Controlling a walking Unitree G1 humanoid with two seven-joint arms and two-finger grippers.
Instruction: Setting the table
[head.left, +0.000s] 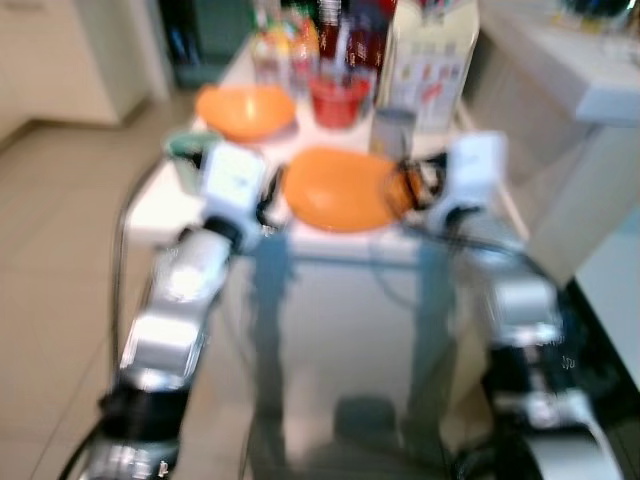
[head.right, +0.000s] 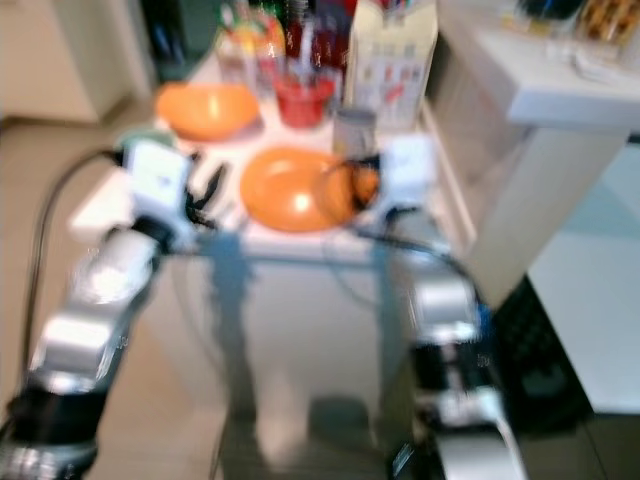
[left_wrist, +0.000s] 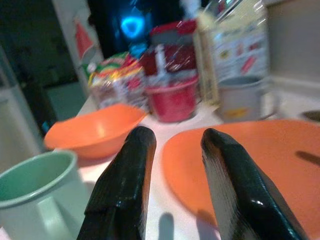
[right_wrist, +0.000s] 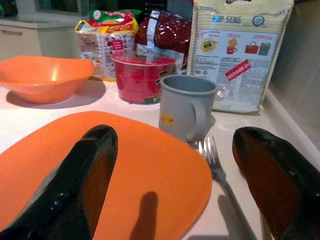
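Observation:
An orange plate (head.left: 340, 188) lies flat near the front edge of a small white table (head.left: 330, 245). My left gripper (left_wrist: 172, 137) hovers at the plate's left rim, open with nothing between its fingers. My right gripper (right_wrist: 175, 135) is at the plate's right side, wide open, one finger (right_wrist: 85, 170) over the plate. A grey mug (right_wrist: 186, 107) stands just behind the plate, with a fork (right_wrist: 220, 170) lying beside it. An orange bowl (head.left: 245, 110) sits at the back left, and a green mug (left_wrist: 35, 190) stands at the table's left edge.
A red tub (right_wrist: 142, 77), snack packets (right_wrist: 105, 35) and a tall white bag (right_wrist: 240, 55) crowd the back of the table. A white counter (head.left: 590, 90) runs close along the right. Tiled floor (head.left: 60, 250) lies open to the left. The head views are blurred.

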